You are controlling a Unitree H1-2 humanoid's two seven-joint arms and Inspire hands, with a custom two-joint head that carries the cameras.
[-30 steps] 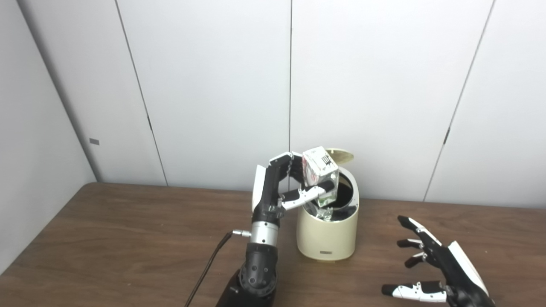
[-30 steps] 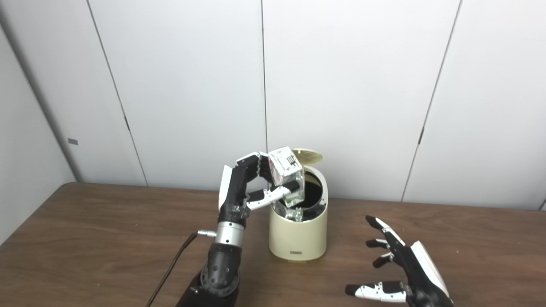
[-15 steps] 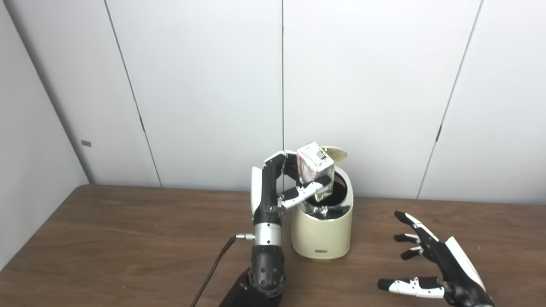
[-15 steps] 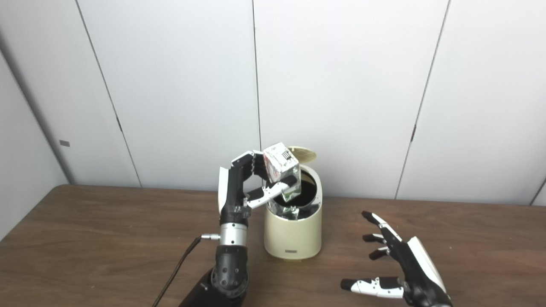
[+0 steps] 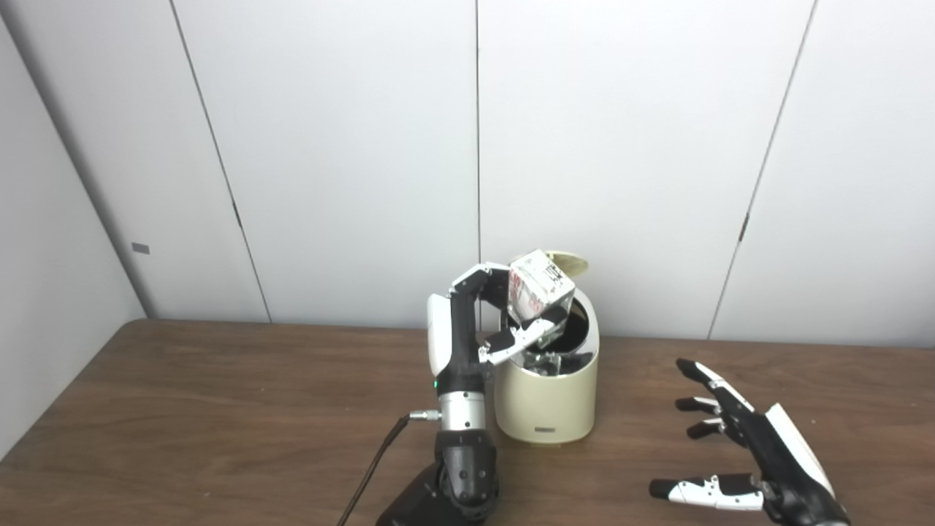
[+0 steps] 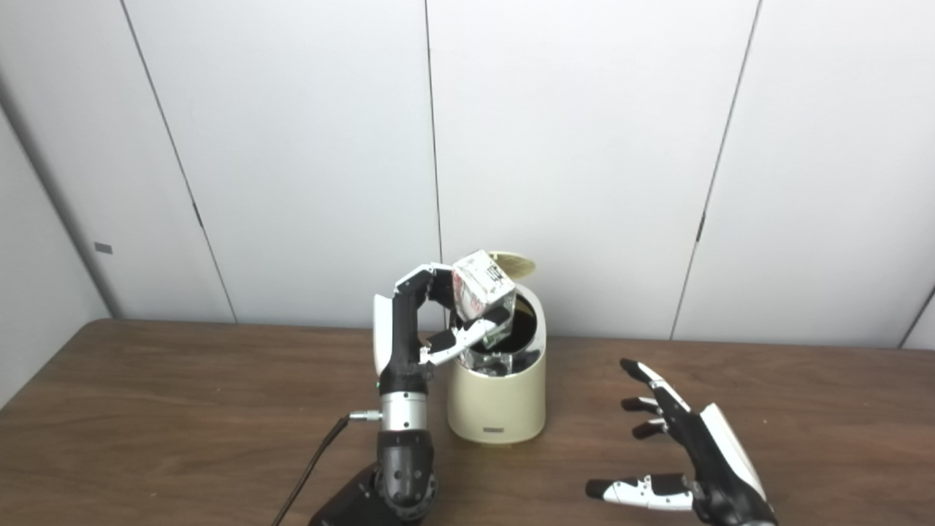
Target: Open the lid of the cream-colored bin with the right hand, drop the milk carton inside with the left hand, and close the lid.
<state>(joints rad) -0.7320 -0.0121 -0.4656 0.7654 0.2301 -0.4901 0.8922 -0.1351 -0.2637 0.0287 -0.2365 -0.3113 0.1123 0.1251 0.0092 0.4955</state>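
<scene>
Over the open bin [image 5: 546, 398], the left hand [image 5: 475, 321] still clutches the lower-sunk milk carton [image 5: 537, 288].

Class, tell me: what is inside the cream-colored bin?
Inside the cream-colored bin, a shiny dark surface shows near the front rim, with dark space behind. The milk carton and left hand hide the rest.

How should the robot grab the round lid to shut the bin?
Take the round cream-colored lid by its free front rim, coming from above and right with the open right hand. It stands tipped up behind the cream-colored bin, hinged at the back, while the left hand crowds the left.
</scene>
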